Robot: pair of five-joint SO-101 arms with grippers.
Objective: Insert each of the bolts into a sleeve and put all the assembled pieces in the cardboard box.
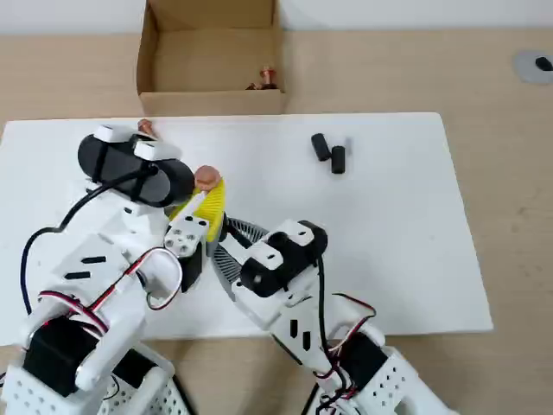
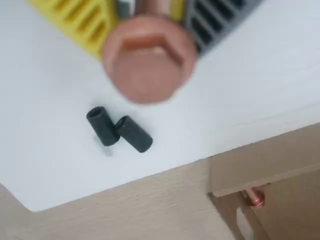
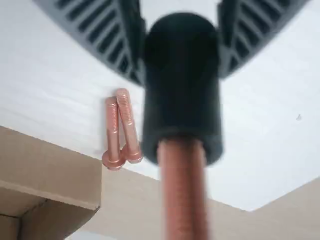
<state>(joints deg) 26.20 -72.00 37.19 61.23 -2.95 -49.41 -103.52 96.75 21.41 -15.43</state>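
Pinching the bolt [image 2: 148, 60], the left claw [image 2: 150, 9], shaft inside the sleeve [image 3: 182, 85] clamped in the right claw [image 3: 182, 27].

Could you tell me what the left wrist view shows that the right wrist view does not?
Left wrist view: two loose black cylindrical sleeves on the white board, plus the held copper bolt's hexagonal head. Right wrist view: two loose copper bolts, plus a black sleeve in the right tool around that bolt's shank. Both: white board, brown cardboard box.
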